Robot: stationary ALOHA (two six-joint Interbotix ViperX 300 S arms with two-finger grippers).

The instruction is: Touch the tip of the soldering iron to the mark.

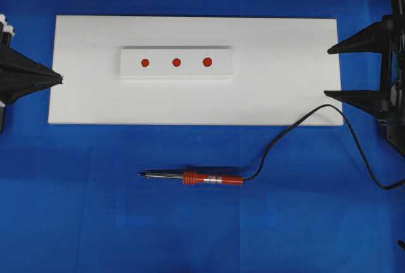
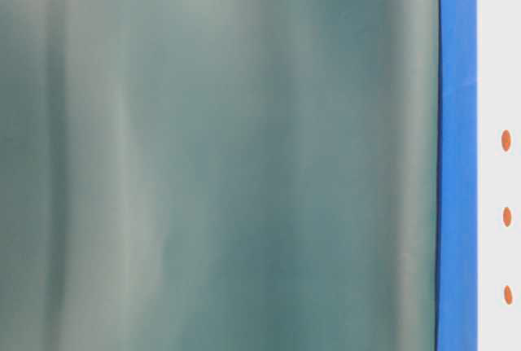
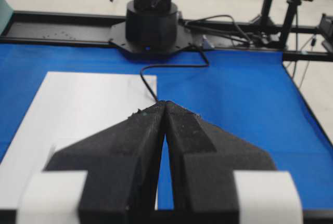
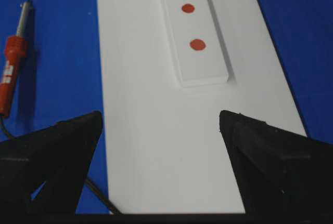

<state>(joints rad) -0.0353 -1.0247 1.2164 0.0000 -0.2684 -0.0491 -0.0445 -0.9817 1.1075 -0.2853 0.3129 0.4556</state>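
The right tool [image 1: 333, 70] gapes wide, empty, over the white board's [image 1: 285, 95] end. The soldering iron [image 1: 193, 177] lies crosswise on the blue tabletop [image 1: 95, 197], handle toward it, nearer than the shut left tool [image 1: 61, 79].

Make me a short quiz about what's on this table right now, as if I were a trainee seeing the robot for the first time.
1. True or false: the soldering iron lies on the white board.
2. How many red marks are on the raised white strip?
3. Which fingers stand wide apart: A) left gripper, B) right gripper?

Key:
1. False; it lies on the blue cloth, in front of the board, held by nothing.
2. Three.
3. B; the left fingers are pressed together.
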